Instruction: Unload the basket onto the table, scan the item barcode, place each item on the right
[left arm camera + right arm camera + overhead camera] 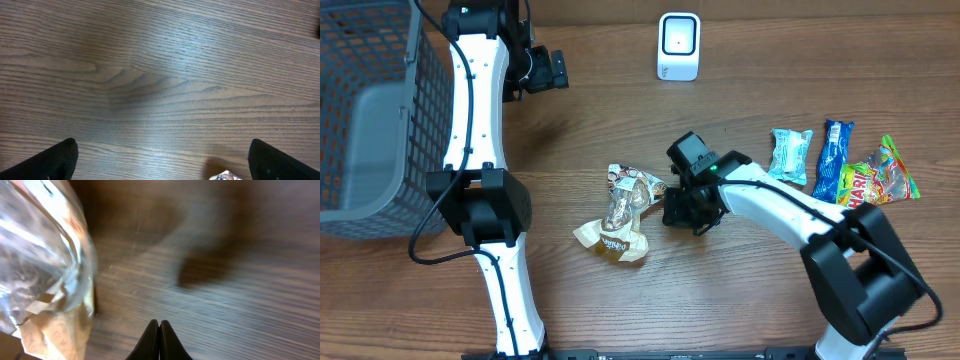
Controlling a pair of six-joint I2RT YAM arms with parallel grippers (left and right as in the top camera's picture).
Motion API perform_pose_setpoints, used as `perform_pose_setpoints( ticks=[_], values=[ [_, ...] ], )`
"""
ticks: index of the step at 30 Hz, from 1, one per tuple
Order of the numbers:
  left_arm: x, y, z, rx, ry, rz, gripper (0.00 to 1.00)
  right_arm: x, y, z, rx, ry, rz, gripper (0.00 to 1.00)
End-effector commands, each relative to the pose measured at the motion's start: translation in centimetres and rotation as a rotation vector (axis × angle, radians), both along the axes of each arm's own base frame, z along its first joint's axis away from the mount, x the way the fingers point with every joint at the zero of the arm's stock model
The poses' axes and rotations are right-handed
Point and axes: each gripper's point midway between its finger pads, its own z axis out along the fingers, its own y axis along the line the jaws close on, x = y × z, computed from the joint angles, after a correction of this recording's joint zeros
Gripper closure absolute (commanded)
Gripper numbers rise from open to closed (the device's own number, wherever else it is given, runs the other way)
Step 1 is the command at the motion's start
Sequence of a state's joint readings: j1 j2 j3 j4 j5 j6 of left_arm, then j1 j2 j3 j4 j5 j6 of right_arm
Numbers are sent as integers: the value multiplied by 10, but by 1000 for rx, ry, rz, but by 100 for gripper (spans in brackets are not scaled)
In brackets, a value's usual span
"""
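1. The step in hand is the pick-up. The right end effector sits low, just beside the right edge of the crinkled clear-and-tan plastic snack bag, which lies flat near the middle of the brown wood-grain bench.
2. Its fingers are pressed fully together. In the right wrist view the tips meet over bare wood with the bag off to one side, so it appears to have hold of nothing.
3. The left end effector is spread wide and empty. It hovers over bare wood near the far edge, well apart from the bag.
4. The next move probably calls for parting the right fingers, shifting them onto the bag's edge and pinching the film. The bag would then be lifted and its barcode turned toward the small white box-shaped scanner at the far side. No barcode shows in these views.
5. The thin film looks slippery and may slide away.
6. A grey mesh plastic basket stands at the left. A teal packet, a blue packet and a colourful gummy bag lie at the right. Nothing of the room shows.
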State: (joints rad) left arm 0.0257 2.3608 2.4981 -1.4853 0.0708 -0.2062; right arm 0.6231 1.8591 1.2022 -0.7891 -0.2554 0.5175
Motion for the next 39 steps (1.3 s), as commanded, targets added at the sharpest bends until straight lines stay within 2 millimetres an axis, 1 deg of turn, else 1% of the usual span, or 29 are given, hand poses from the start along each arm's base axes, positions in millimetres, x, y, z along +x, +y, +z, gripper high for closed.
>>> perform_pose_setpoints(
  ticks=[1, 2, 3, 4, 5, 6, 9, 13, 14, 18, 22, 27, 31, 33, 35, 39],
  values=[
    [-1, -5, -3, -2, 8, -28, 0, 38, -9, 46, -103, -234, 11, 94],
    [-1, -5, -3, -2, 8, -28, 0, 36, -4, 48, -75, -219, 17, 84],
    [-1, -5, -3, -3, 8, -28, 0, 32, 3, 50, -30, -191, 11, 66],
    [-1, -5, -3, -2, 8, -28, 0, 28, 9, 50, 9, -157, -17, 58],
    [-1, -5, -3, -2, 8, -28, 0, 26, 14, 50, 35, -128, -42, 53],
    [-1, -5, -3, -2, 8, -28, 0, 22, 20, 51, 74, -91, -78, 51],
    [-1, -5, -3, -2, 8, -28, 0, 15, 34, 48, 146, -23, -152, 50],
    [-1, -5, -3, -2, 8, -28, 0, 1, 36, 40, 148, 41, -196, 38],
    [-1, -5, -3, -2, 8, -28, 0, -1, 36, 38, 153, 53, -200, 37],
    [-1, -5, -3, -2, 8, -28, 0, -12, 49, 31, 218, 80, -170, 36],
    [-1, -5, -3, -2, 8, -28, 0, -16, 56, 24, 254, 68, -147, 35],
    [-1, -5, -3, -2, 8, -28, 0, -12, 65, 21, 296, 23, -130, 30],
    [-1, -5, -3, -2, 8, -28, 0, -9, 67, 16, 299, -4, -154, 26],
    [-1, -5, -3, -2, 8, -28, 0, -9, 71, 12, 304, -8, -152, 26],
    [-1, -5, -3, -2, 8, -28, 0, -10, 74, 4, 294, 2, -163, 27],
    [-1, -5, -3, -3, 8, -28, 0, -8, 85, -12, 310, 6, -165, 31]
  ],
)
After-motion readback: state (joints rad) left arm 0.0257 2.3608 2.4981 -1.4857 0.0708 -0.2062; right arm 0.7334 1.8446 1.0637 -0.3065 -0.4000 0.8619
